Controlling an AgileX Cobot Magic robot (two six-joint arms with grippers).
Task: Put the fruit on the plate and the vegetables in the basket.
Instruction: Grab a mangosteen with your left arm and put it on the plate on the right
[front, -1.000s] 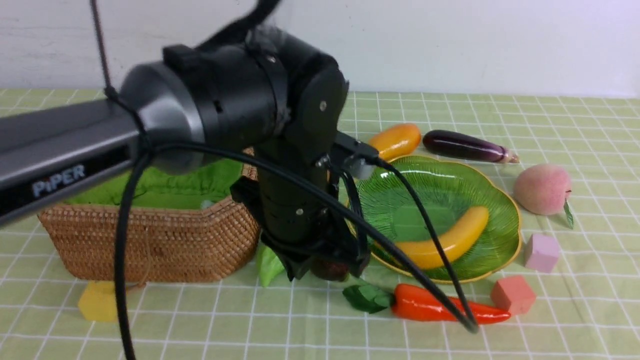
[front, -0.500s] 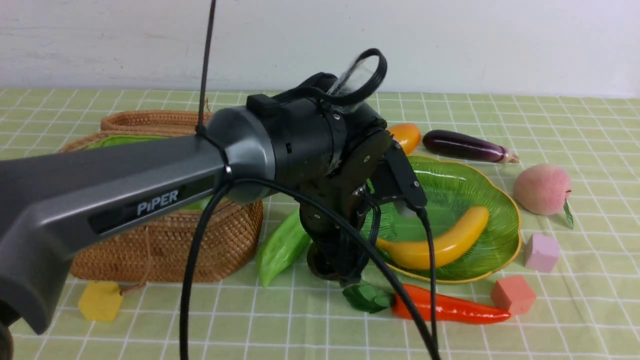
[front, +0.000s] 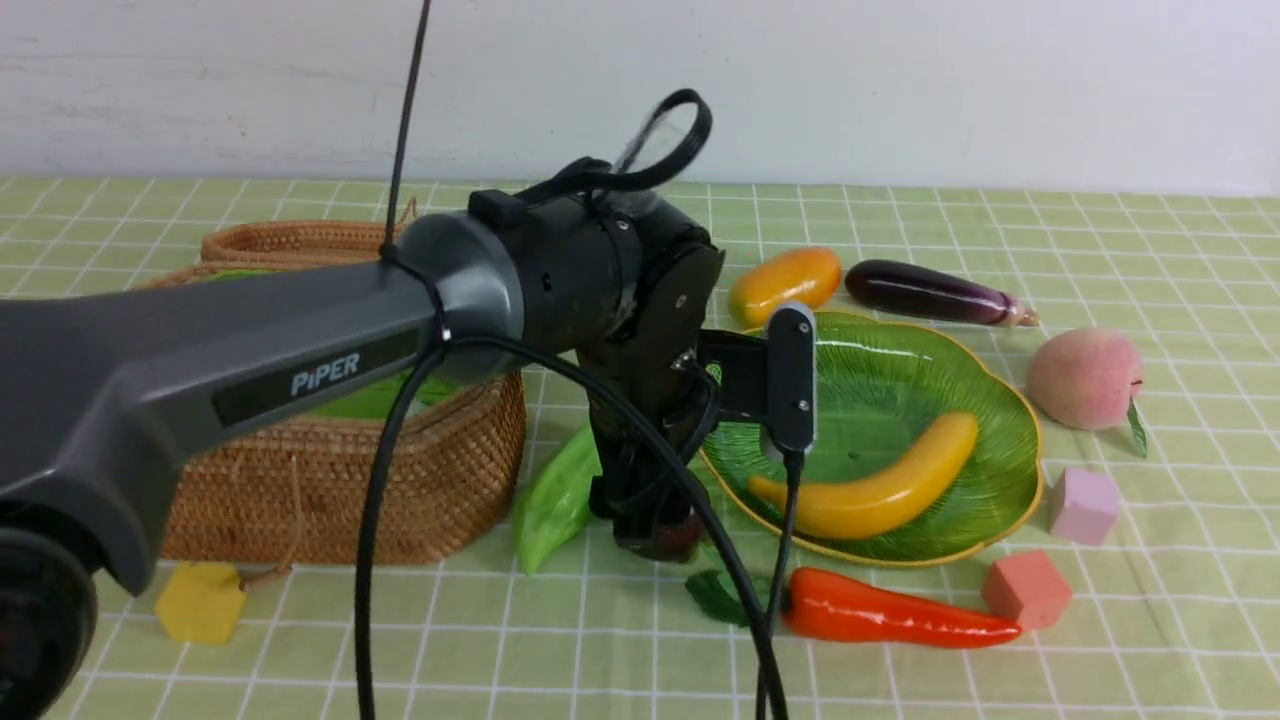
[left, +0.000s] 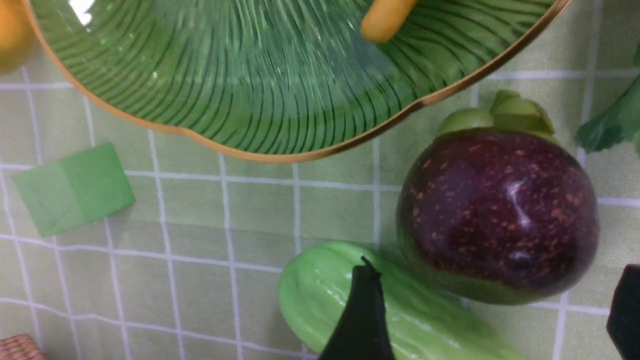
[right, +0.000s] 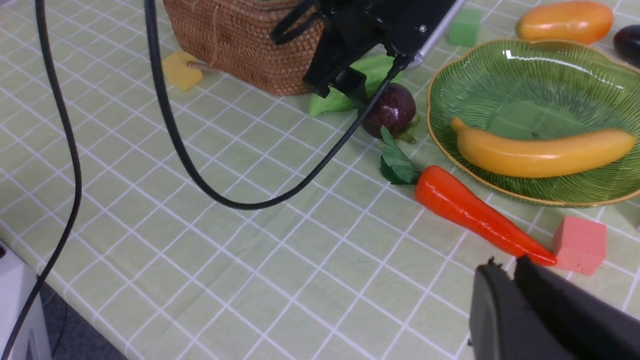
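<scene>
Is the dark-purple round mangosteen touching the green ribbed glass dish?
Apart. The left wrist view shows tablecloth between the dark-purple round mangosteen and the gold rim of the green glass dish.

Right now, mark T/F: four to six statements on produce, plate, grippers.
1. The banana lies in the green dish. True.
2. The peach is in the dish too. False: it sits on the cloth, right of the dish.
3. The left gripper is open. True.
4. The eggplant is in the basket. False: it lies on the cloth, beyond the dish.
5. The mangosteen is already on the dish. False: it is on the cloth, between the left gripper's fingers.
6. The carrot lies on the cloth. True.
</scene>
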